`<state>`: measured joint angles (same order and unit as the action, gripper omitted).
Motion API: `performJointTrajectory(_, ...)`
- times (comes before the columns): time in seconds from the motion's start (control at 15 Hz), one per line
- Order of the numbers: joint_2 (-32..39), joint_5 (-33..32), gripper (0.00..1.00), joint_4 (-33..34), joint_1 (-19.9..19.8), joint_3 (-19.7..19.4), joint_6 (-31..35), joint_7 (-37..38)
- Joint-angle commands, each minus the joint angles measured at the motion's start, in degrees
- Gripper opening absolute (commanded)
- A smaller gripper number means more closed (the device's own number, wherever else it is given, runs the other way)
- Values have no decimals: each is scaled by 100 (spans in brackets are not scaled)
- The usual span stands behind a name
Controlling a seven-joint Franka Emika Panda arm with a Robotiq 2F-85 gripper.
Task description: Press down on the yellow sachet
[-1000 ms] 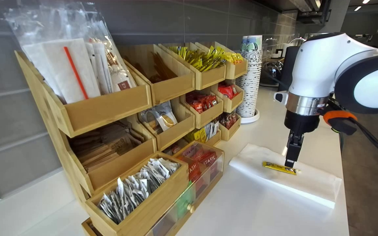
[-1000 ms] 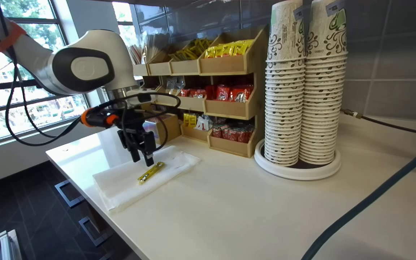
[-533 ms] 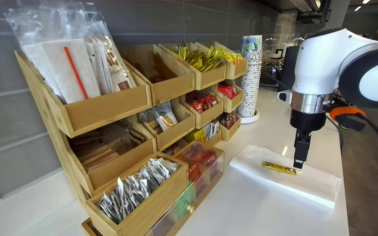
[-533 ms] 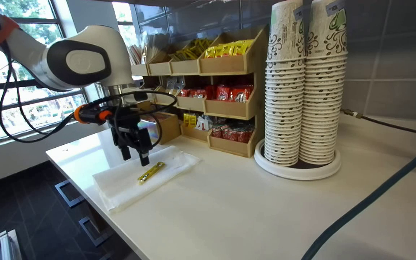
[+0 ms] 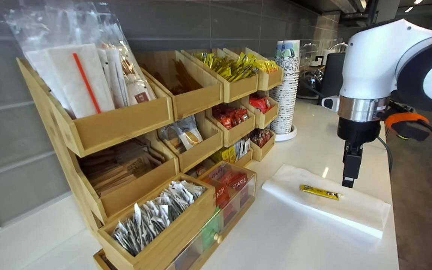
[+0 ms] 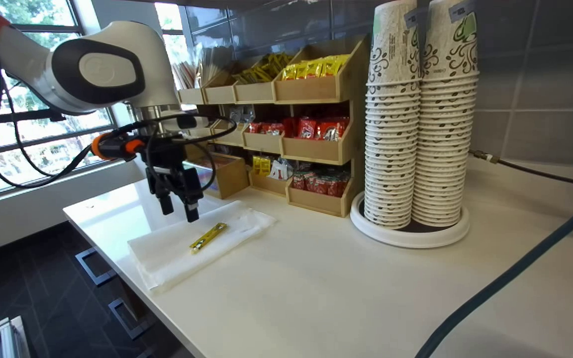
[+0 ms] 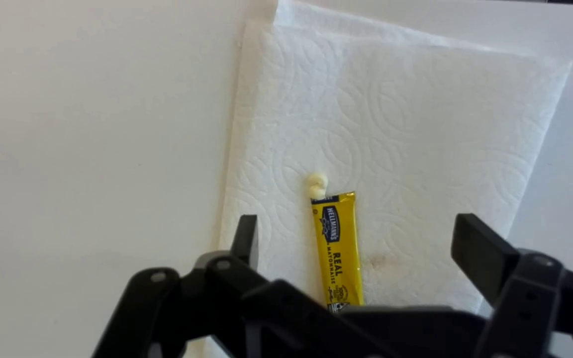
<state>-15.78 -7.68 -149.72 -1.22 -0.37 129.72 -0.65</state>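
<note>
The yellow sachet, a Hellmann's mayonnaise stick, (image 7: 338, 258) lies flat on the folded white paper towel (image 7: 406, 119). It also shows in both exterior views (image 5: 319, 192) (image 6: 208, 237). A small pale blob of mayonnaise (image 7: 317, 185) sits at its end, touching one corner. My gripper (image 7: 361, 241) is open and empty, its two fingers well apart, with the sachet between them in the wrist view. The sachet's near end is hidden behind the gripper body. In both exterior views the gripper (image 5: 348, 183) (image 6: 179, 211) hangs above the towel, apart from the sachet and off to one side.
A wooden rack (image 5: 197, 99) of condiment bins stands along the wall. Stacks of paper cups (image 6: 393, 149) stand in a round white tray (image 6: 411, 241). A box of white packets (image 5: 159, 213) sits at the rack's front. The counter edge (image 6: 132, 293) runs close by the towel.
My gripper has moved away from above the sachet toward the sachet's mayonnaise end and past it, then risen slightly. Its fingers look a little wider apart. The sachet and towel have not moved.
</note>
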Motion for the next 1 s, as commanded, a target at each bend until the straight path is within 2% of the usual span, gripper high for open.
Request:
performJointTrajectory(0.0, -339, -76, 100, 9, 1, 96, -330, 139)
performJointTrajectory(0.4, -586, -132, 100, 64, -14, 153, -547, 150)
performJointTrajectory(0.47, -421, -4, 100, 36, 9, 79, -351, 31)
performJointTrajectory(0.93, -492, -14, 100, 41, 11, 89, -398, 32)
